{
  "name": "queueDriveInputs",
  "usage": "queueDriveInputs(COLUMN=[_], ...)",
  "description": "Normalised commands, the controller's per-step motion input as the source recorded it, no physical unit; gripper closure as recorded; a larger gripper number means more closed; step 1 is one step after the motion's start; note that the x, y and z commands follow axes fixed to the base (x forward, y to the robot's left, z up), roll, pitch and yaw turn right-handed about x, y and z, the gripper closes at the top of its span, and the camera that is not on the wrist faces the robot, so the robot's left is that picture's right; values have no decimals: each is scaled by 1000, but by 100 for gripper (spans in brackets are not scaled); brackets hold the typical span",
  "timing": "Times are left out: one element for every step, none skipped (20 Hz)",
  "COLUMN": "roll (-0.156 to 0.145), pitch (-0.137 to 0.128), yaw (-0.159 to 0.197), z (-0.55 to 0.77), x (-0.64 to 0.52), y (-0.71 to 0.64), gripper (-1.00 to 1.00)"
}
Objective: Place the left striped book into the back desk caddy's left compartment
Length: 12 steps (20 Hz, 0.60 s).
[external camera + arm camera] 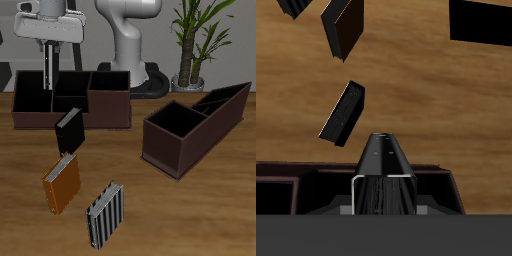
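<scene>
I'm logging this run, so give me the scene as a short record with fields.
gripper: gripper shut on the left striped book, which hangs upright
position: over the back desk caddy, by its left compartment
on table: black book, orange book, paler striped book
also: second caddy

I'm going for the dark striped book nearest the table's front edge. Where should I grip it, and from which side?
Grip the thin, near-black book with fine grey stripes by its upper edge, coming down from above. It appears to stand upright with its narrow spine facing the table's front, so probably only its thin thickness fits between the jaws. Close them across the front and back covers.
</scene>
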Motion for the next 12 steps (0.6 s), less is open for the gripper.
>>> queueDriveInputs(roll=[-59, -31, -41, -55, 25, -45, -9, 45, -27, 28, -14, -56], pitch=[25, 30, 38, 71, 37, 44, 19, 16, 13, 30, 57, 14], yaw=[-16, -2, 15, 27, 20, 1, -19, 69, -37, -17, 0, 6], z=[-111, -120, -102, -183, -61, -41, -9, -57, -38, -78, -155, -154], x=[-133, -116, -54, -140, -111, -196, -122, -230, -112, -136, -102, -114], y=[-477, -377, -280, -396, -174, -366, -56, -449, -102, -244, -321, -293], gripper=[100, 100, 100, 100, 100, 100, 100, 100, 100, 100, 100, 100])
